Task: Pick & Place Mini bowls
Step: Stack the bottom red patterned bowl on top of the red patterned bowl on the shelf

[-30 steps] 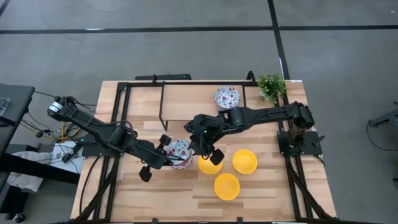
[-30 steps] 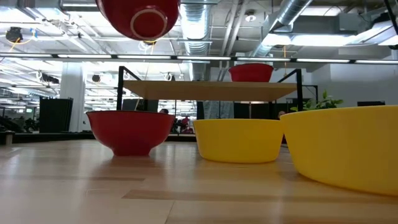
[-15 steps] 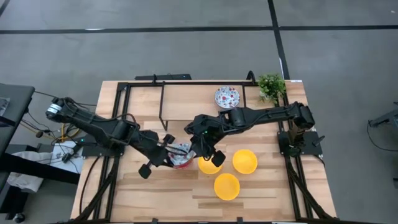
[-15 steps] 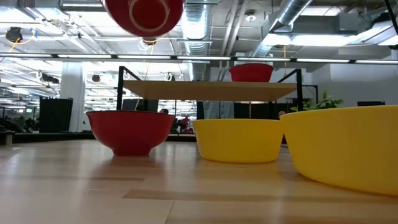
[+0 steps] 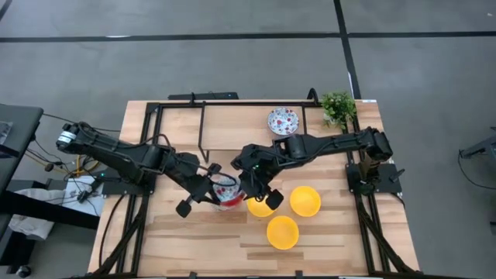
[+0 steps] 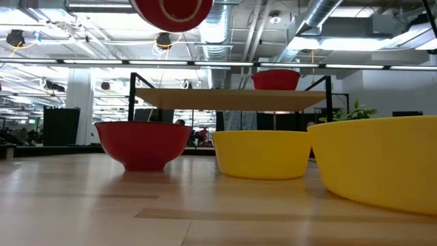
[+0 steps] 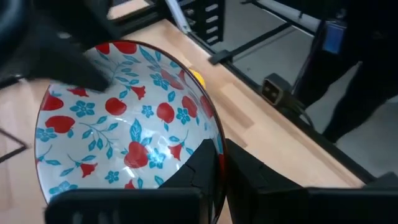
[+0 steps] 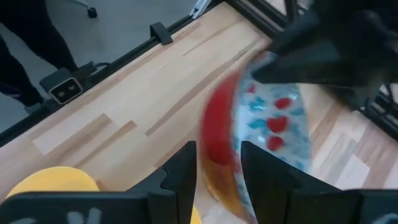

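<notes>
I am reaching my left arm in from the left side, toward the middle of the table. My left gripper (image 5: 211, 188) is pinching tight. I am stretching my right arm in from the right side. My right gripper (image 5: 262, 195) is sitting close by, with its fingers (image 8: 183, 177) apart.

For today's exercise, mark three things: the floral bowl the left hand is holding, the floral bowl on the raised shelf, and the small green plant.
Held floral bowl (image 7: 118, 143): left wrist view, patterned inside.
Shelf floral bowl (image 5: 283, 121): high view, centre of its inside.
Green plant (image 5: 339, 106): high view, leaves.
</notes>
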`<act>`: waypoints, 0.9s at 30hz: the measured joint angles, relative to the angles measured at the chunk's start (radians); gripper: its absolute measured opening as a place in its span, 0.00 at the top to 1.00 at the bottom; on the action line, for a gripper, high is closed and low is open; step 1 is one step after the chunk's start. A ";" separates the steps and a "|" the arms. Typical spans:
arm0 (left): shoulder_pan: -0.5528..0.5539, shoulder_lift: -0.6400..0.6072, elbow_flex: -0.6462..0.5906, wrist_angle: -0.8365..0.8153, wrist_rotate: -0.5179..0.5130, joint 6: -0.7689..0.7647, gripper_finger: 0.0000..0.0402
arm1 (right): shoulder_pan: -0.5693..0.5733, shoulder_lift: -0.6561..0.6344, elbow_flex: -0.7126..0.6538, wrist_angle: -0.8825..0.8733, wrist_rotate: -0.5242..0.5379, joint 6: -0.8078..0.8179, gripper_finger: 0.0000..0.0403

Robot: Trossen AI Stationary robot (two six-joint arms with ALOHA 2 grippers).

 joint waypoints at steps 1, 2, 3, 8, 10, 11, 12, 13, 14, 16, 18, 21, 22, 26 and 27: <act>0.003 0.000 0.000 0.000 0.000 0.000 0.95 | 0.000 0.000 0.000 0.001 0.000 0.000 0.72; 0.005 0.000 0.000 0.000 0.000 0.000 0.95 | 0.000 0.000 0.000 0.001 -0.001 0.000 0.73; 0.006 0.000 0.000 0.001 0.000 0.000 0.95 | 0.000 0.000 0.000 0.001 -0.001 0.000 0.74; 0.005 0.000 0.000 0.005 0.004 0.001 0.95 | 0.000 0.000 0.000 0.001 -0.004 0.000 0.84; 0.005 0.000 0.000 0.007 0.006 0.006 0.95 | 0.000 0.000 0.000 -0.001 -0.013 -0.001 0.89; 0.005 0.000 0.001 0.008 0.008 0.010 0.95 | 0.000 0.000 0.000 -0.001 -0.017 -0.002 0.92; 0.005 0.000 0.002 0.011 0.010 0.012 0.94 | 0.001 0.000 0.000 -0.002 -0.020 -0.003 0.94; 0.005 0.000 0.002 0.016 0.012 0.013 0.94 | 0.002 0.000 0.000 -0.004 -0.024 -0.003 0.96; 0.004 0.000 0.003 0.019 0.012 0.013 0.94 | 0.002 0.001 -0.001 -0.004 -0.029 -0.003 0.97; 0.005 -0.001 0.003 0.018 0.012 0.012 0.94 | 0.002 0.002 -0.002 -0.005 -0.032 -0.004 0.98; 0.005 -0.001 0.003 0.017 0.011 0.009 0.94 | 0.001 0.002 -0.002 -0.006 -0.030 -0.004 0.97; 0.005 -0.001 0.003 0.020 0.007 0.001 0.93 | 0.002 0.002 -0.002 -0.004 -0.029 -0.001 0.97; 0.005 -0.001 0.003 0.021 0.004 0.000 0.93 | 0.002 0.002 -0.002 -0.005 -0.029 0.000 0.97; 0.005 -0.001 0.003 0.029 -0.008 -0.004 0.90 | 0.002 0.002 -0.002 -0.014 -0.028 0.004 0.99; 0.005 -0.001 0.003 0.031 -0.015 -0.007 0.89 | 0.002 0.002 -0.002 -0.016 -0.027 0.004 0.99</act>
